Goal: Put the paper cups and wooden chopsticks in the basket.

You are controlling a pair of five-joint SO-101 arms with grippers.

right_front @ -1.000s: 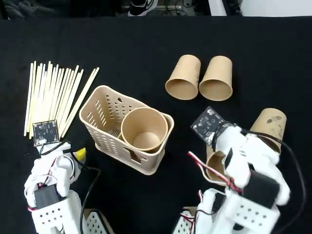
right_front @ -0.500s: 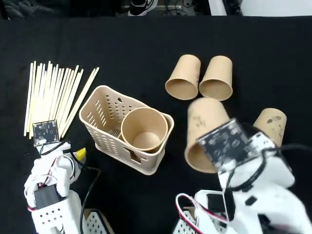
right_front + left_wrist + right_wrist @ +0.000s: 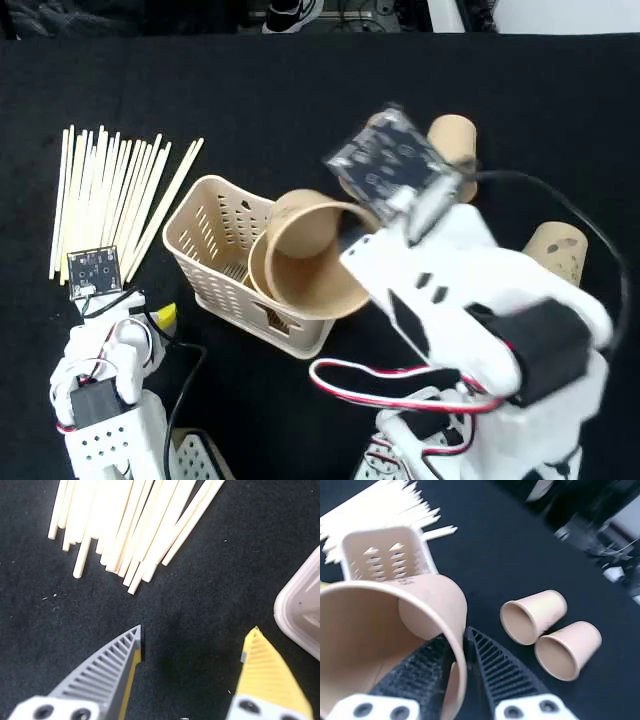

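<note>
My right gripper (image 3: 465, 636) is shut on the wall of a paper cup (image 3: 310, 255), one finger inside the rim and one outside. The cup hangs tilted over the right end of the beige basket (image 3: 210, 225), above another cup (image 3: 257, 272) that stands inside it. Two cups (image 3: 532, 615) (image 3: 567, 650) lie side by side on the black cloth farther back, and one more cup (image 3: 555, 248) lies at the right. The wooden chopsticks (image 3: 105, 195) lie in a loose bundle left of the basket. My left gripper (image 3: 196, 630) is open just short of their near ends, holding nothing.
The right arm's white body (image 3: 470, 310) covers much of the table's front right. A corner of the basket (image 3: 300, 605) sits close to the left gripper's yellow finger. Black cloth covers the whole table.
The right arm has lifted a cup from the front right and carried it left and back, over the basket. The left arm has stayed still.
</note>
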